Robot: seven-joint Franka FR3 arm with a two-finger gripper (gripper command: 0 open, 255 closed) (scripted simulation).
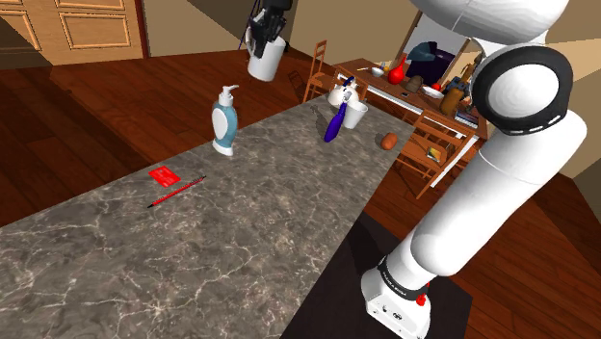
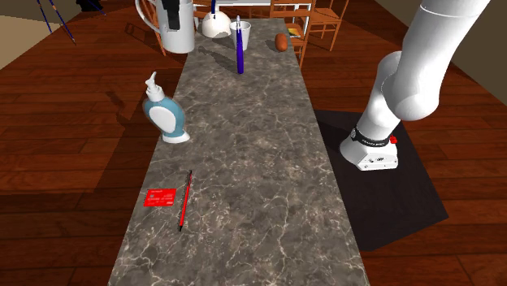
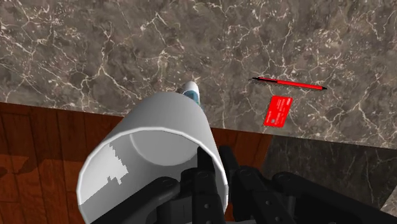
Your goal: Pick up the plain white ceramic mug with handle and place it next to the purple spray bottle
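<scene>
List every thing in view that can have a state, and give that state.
Mug: held in the air, mouth up, empty.
Pincer: shut on the mug's rim.
Spray bottle: on the counter, untouched.
Pump bottle: upright on the counter.
Pen: lying flat.
Card: lying flat.
</scene>
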